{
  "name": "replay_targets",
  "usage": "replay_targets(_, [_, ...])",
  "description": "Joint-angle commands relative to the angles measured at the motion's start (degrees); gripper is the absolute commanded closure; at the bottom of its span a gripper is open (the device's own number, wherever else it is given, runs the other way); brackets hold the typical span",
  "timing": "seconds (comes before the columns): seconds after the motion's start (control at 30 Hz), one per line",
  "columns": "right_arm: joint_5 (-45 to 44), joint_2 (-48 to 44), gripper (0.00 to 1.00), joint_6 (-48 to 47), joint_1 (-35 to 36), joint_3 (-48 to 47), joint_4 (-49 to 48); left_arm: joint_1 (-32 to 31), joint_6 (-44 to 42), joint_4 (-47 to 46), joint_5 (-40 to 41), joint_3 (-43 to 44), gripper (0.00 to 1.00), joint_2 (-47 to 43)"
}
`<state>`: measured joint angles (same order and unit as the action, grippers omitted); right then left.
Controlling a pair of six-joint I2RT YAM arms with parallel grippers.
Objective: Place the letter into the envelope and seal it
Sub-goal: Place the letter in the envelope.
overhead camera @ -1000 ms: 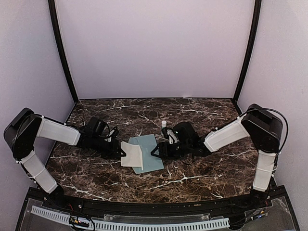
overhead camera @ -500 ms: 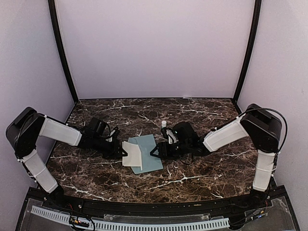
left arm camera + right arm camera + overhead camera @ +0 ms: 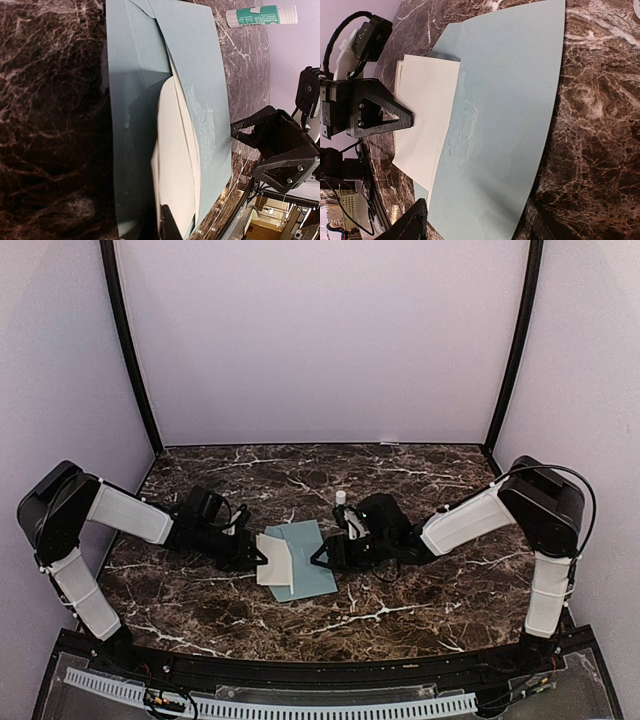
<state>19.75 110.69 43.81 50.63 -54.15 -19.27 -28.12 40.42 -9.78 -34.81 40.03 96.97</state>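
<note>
Now found the envelope (image 3: 312, 562) lying flat on the marble table (image 3: 420, 610) between the two arms, mouth turned toward the left one. Saw the letter (image 3: 274, 562) part-way inside, its leading edge tucked beneath the upper blue layer, the rest outside on the left. Noted the left gripper (image 3: 262, 556) clamped on the letter's outer end, one black finger on top; took the other to be underneath, though hidden by the paper. Compared with a second before: had carried the letter a little further rightward into the pocket, leaving less white showing. Found the right gripper (image 3: 322, 554) at the envelope's opposite edge, fingers spread wide and gripping nothing, barely shifted from before. Spotted the glue stick (image 3: 340, 498) standing upright near the envelope's far right corner, apart from it and unmoved.
</note>
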Motion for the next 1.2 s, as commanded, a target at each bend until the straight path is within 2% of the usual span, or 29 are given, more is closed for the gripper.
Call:
replay_targets(0.0, [0.9, 1.1, 0.38, -0.1, 0.9, -1.5, -0.2, -0.4, 0.4, -1.7, -0.5, 0.3, 1.00, 0.7])
replay_targets(0.7, [1.0, 0.2, 0.38, -0.3, 1.3, -1.2, -0.1, -5.7, 0.7, -1.7, 2.8, 5.8, 1.00, 5.6])
replay_targets(0.87, [0.3, -0.6, 0.38, -0.6, 1.3, -0.9, 0.2, -5.8, -1.5, 1.8, 6.3, 6.5, 0.99, 4.5])
replay_targets(1.17, [-1.2, -1.6, 0.38, 0.1, 1.3, 0.6, -0.2, -5.8, -7.0, 11.2, 12.6, 8.9, 0.77, -0.3])
